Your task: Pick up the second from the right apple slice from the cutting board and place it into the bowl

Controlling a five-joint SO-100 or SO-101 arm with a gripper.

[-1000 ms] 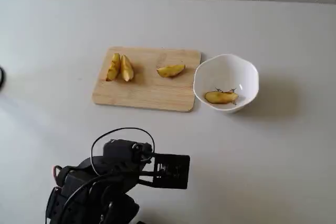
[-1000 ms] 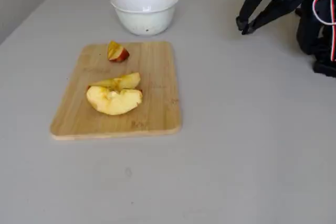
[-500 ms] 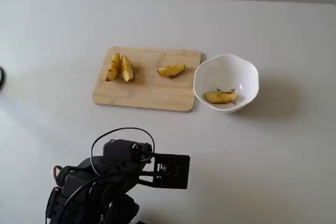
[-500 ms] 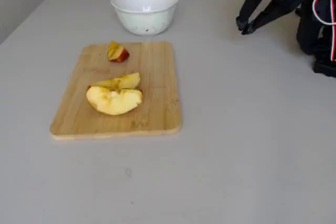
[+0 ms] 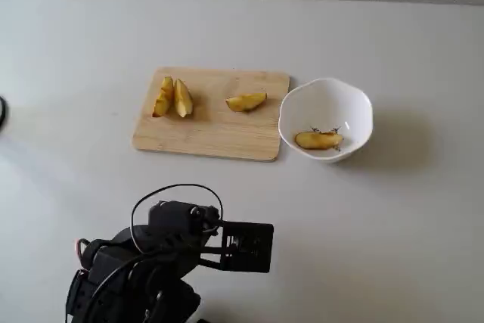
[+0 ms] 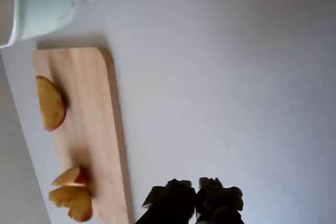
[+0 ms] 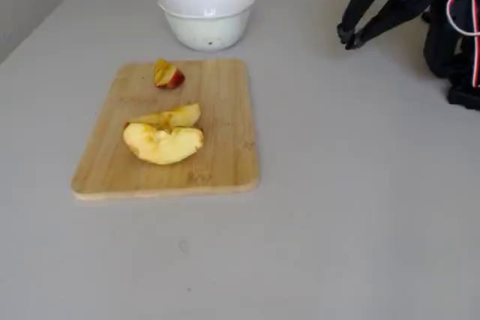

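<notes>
Light wooden rectangular cutting board (image 5: 212, 122) with rounded corners: lies flat on the pale grey table (image 5: 393, 217). In a fixed view its right edge sits just beside the bowl.

Apple slices on the board, three in all. A pair of yellow wedges (image 5: 172, 97) lie side by side and touching at the board's left end in that view; in another fixed view they show as one large pale slice (image 7: 163, 145) with a thinner one (image 7: 174, 117) leaning against it. A single wedge with a red skin edge (image 5: 246, 101) lies apart from the pair, nearest the bowl; seen again at (image 7: 168, 75) and in the wrist view at (image 6: 50, 103).

Small white bowl (image 5: 355, 104) with a gently wavy rim: stands upright on the table, off the board. One yellow apple slice (image 5: 318, 140) rests on its inside bottom, with small dark markings beside it too fine to read.

Black robot arm (image 5: 144, 270) with looped cables: stands well apart from board and bowl, at the near table edge in a fixed view. Its gripper (image 7: 349, 38) hangs above bare table, holding nothing; the fingertips sit close together, almost touching, seen also in the wrist view (image 6: 195, 188). Nothing lies between gripper and board.

Dark object (image 5: 2, 111) at the far left edge of a fixed view: cut off, not identifiable.
</notes>
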